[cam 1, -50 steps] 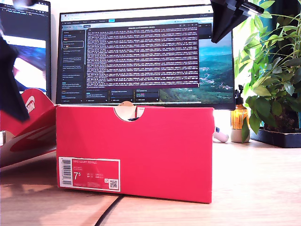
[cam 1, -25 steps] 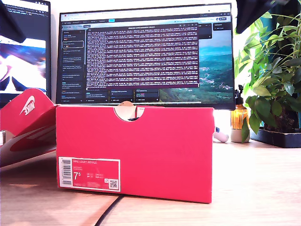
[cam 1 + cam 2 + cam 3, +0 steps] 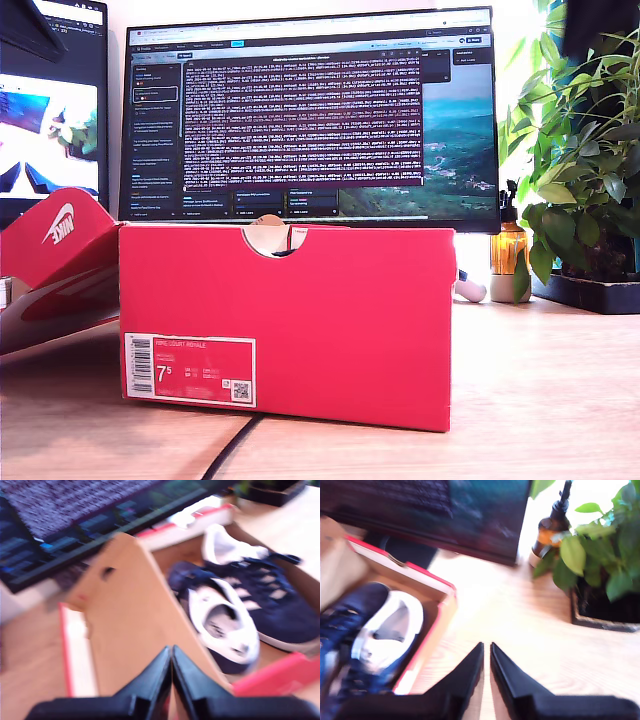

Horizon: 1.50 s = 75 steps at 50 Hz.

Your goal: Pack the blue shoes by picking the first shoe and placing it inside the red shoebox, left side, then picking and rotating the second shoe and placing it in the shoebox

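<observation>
Both dark arms have been rising out of the exterior view. The navy-blue suede sneakers (image 3: 240,605) are lying together inside the bright red cardboard shoebox (image 3: 290,320) on the wooden bench (image 3: 540,400). My first end effector (image 3: 171,656) and my second end effector (image 3: 486,651) are hovering above, jaws together, gripping nothing.

Both arms are rising out of the exterior view: one arm (image 3: 30,30) is shrinking into the upper left corner, the other arm (image 3: 598,22) into the upper right.
</observation>
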Motion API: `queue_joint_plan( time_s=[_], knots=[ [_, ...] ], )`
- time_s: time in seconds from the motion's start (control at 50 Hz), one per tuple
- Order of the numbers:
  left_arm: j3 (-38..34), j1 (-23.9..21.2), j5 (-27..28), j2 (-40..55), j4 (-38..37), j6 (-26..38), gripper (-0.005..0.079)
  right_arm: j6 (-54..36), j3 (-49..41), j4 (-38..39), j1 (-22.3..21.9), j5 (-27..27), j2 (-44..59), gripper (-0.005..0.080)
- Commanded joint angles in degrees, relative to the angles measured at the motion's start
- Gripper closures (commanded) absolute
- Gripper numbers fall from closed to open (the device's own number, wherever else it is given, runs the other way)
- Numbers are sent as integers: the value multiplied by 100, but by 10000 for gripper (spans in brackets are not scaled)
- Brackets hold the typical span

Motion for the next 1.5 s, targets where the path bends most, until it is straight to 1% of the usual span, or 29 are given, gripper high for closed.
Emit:
queue_joint_plan(
  time_s=[0.0, 0.16, 0.24, 0.3, 0.38, 0.5, 0.7, 0.84, 0.92, 1.02, 1.04, 1.1, 1.18, 1.36, 1.48],
  knots=[
    [9, 131, 197, 79, 245, 24, 761, 26, -498, 470, -24, 101, -284, 765],
    [-269, 527, 658, 177, 1213, 24, 761, -2, -1626, 1749, -175, 111, -745, 765],
    [-424, 741, 916, 343, 1543, 24, 761, 28, -2109, 2441, -284, 107, -839, 765],
    [-538, 885, 1158, 514, 1716, 24, 761, 24, -2393, 2793, -343, 114, -846, 765],
    [-763, 1080, 1425, 710, 2122, 24, 761, 24, -2743, 3180, -420, 114, -846, 765],
    [-1014, 1373, 1550, 916, 2575, 22, 761, 50, -3281, 3676, -516, 114, -846, 765],
    [-1139, 2124, 1871, 881, 2586, -24, 761, 153, -4002, 4376, -673, 111, -846, 765],
    [-1202, 2465, 2076, 848, 2581, -179, 761, 157, -4286, 4568, -684, 114, -846, 765],
    [-1311, 2559, 2074, 848, 2621, -208, 761, 170, -4463, 4813, -684, 114, -846, 765],
    [-1526, 2570, 2022, 813, 2723, -332, 761, 179, -4618, 5047, -682, 114, -846, 765],
    [-1576, 2568, 1993, 809, 2769, -483, 761, 195, -4647, 5073, -682, 114, -846, 765],
    [-1727, 2570, 1919, 809, 2929, -629, 761, 219, -4728, 5149, -682, 114, -846, 765],
    [-1923, 2568, 1875, 721, 3064, -629, 761, 212, -4854, 5228, -682, 111, -846, 765],
    [-2218, 2568, 1775, 348, 3060, -682, 761, 216, -5298, 5617, -680, 94, -850, 765],
    [-2479, 2568, 1624, -2, 3056, -737, 761, 225, -5598, 5875, -680, -68, -863, 765]
  ],
)
